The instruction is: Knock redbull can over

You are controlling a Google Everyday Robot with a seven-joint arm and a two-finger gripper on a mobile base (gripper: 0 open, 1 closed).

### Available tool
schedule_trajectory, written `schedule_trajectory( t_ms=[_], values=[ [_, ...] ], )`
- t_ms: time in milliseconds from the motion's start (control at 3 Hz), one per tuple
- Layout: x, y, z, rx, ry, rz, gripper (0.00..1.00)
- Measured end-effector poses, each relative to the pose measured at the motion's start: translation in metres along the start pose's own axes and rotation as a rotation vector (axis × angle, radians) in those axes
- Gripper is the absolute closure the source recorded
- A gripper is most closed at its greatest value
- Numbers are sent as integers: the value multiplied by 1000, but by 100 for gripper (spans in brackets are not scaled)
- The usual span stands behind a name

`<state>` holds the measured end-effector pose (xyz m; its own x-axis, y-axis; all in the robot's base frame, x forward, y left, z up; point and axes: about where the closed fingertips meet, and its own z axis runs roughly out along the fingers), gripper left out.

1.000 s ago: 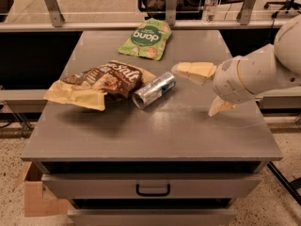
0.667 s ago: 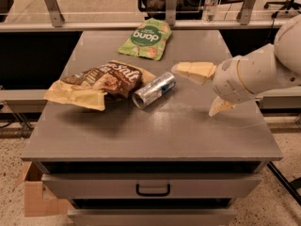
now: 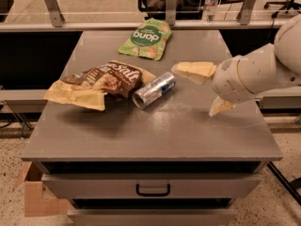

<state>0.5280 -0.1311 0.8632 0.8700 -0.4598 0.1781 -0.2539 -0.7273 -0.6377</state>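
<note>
The redbull can (image 3: 154,90) lies on its side on the grey table (image 3: 155,131), near the middle, its silver top facing the front left. It rests against the right end of a brown snack bag (image 3: 96,83). My gripper (image 3: 196,90) is to the right of the can, just above the table, with its two cream fingers spread wide apart. One finger (image 3: 194,71) reaches toward the can's far end and stops a little short of it. The other finger (image 3: 219,107) points down toward the front. Nothing is between the fingers.
A green snack bag (image 3: 145,38) lies at the back of the table. A clear water bottle (image 3: 211,2) stands behind the table by a rail. The table has a drawer (image 3: 153,188) below its front edge. A cardboard box (image 3: 35,197) sits on the floor at the left.
</note>
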Motion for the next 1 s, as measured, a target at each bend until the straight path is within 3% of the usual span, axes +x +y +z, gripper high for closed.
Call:
schedule_trajectory(
  t_ms=[1000],
  values=[
    [0, 0, 0, 1, 0, 0, 0]
  ],
)
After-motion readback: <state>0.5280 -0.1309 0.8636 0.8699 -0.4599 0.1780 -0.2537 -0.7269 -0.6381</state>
